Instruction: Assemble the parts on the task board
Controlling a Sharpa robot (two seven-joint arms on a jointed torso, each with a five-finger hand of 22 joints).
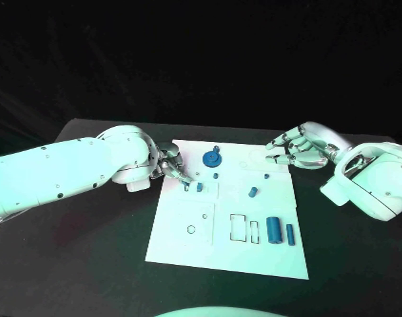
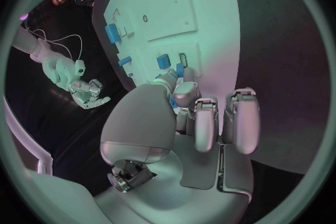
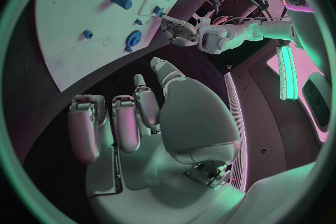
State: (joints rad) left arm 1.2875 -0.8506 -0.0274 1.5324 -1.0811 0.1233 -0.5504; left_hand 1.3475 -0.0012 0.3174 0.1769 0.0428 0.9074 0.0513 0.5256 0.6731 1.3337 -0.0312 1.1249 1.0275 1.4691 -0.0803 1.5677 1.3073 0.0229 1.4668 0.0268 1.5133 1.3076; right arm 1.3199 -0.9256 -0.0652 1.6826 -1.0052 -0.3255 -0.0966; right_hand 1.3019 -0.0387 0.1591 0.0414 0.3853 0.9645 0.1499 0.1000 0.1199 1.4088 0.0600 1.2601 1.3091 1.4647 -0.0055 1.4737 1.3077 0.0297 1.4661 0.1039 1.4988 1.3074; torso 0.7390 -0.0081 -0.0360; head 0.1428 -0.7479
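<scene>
Lying flat in the middle of the black table (image 1: 86,264), the white task board (image 1: 220,254) is carrying several blue parts. A round blue part (image 1: 211,158) is sitting near the board's far edge, a small blue peg (image 1: 216,176) is standing just in front of it, and another small blue part (image 1: 253,191) is standing toward the board's centre. Near the right edge, a larger blue cylinder (image 1: 274,230) is lying beside a slimmer blue bar (image 1: 290,234), next to two empty rectangular outlines.

At the board's far left corner, one little blue part is sitting in its slot beside an empty slot, and the left hand (image 1: 173,166) is reaching down over them, its fingertips pinching a small blue part (image 2: 174,99) in the left wrist view, just beside the blue piece already seated there.

The right hand (image 1: 294,150) is hovering above the board's far right corner, gripping nothing, its fingers loosely curled and spread apart, clear of the board. In the right wrist view, that hand (image 3: 129,129) is facing the board with nothing between its fingers.
</scene>
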